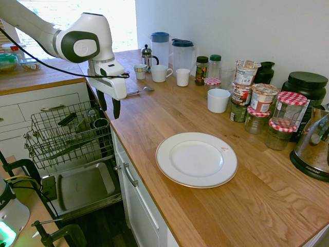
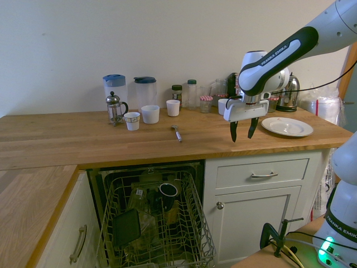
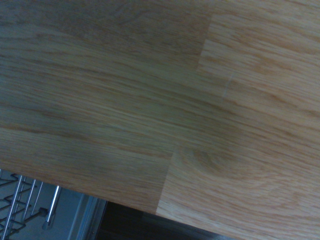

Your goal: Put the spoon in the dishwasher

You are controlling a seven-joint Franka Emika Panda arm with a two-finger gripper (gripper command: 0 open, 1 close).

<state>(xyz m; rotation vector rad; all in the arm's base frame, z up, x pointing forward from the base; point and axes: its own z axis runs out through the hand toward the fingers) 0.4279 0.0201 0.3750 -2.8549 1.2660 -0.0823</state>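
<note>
The slim silvery spoon [image 1: 140, 92] [image 2: 177, 133] lies flat on the wooden countertop [image 3: 160, 100], in front of the mugs. My gripper [image 1: 109, 105] [image 2: 242, 133] hangs open and empty over the counter's front edge, apart from the spoon, to its right in the second exterior view. The dishwasher stands open below the counter, with its grey wire rack [image 1: 67, 134] [image 2: 156, 223] pulled out and its steel-lined door [image 1: 82, 188] down. A dark cup and dark utensils sit in the rack. The wrist view shows only wood grain and a corner of the rack [image 3: 20, 205].
A white plate [image 1: 196, 159] [image 2: 286, 126] lies on the counter. Along the back wall stand a French press [image 2: 114, 108], two pitchers, mugs [image 1: 160, 73], jars [image 1: 262, 98] and a kettle [image 1: 313, 149]. White drawers [image 2: 262, 174] flank the dishwasher.
</note>
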